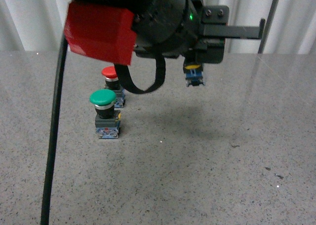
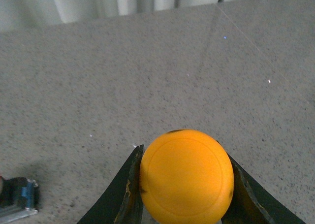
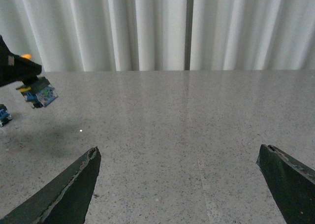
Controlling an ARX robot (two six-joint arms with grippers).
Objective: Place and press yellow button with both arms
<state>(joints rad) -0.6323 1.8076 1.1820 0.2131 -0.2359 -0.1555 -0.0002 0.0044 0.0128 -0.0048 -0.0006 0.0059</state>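
My left gripper (image 1: pixel 195 69) is shut on the yellow button (image 1: pixel 193 73) and holds it in the air above the grey speckled table, right of the other two buttons. In the left wrist view the domed yellow cap (image 2: pixel 186 176) sits tight between the two black fingers (image 2: pixel 129 189). The button's blue-grey base also shows in the right wrist view (image 3: pixel 40 94), hanging above its shadow. My right gripper (image 3: pixel 179 177) is open and empty, its two fingers wide apart over bare table. It is out of the front view.
A green-capped button (image 1: pixel 104 113) and a red-capped button (image 1: pixel 111 83) stand upright on the table (image 1: pixel 222 151) at the left. The left arm's red housing (image 1: pixel 98 32) and a black cable (image 1: pixel 53 136) fill the upper left. White curtains hang behind the table.
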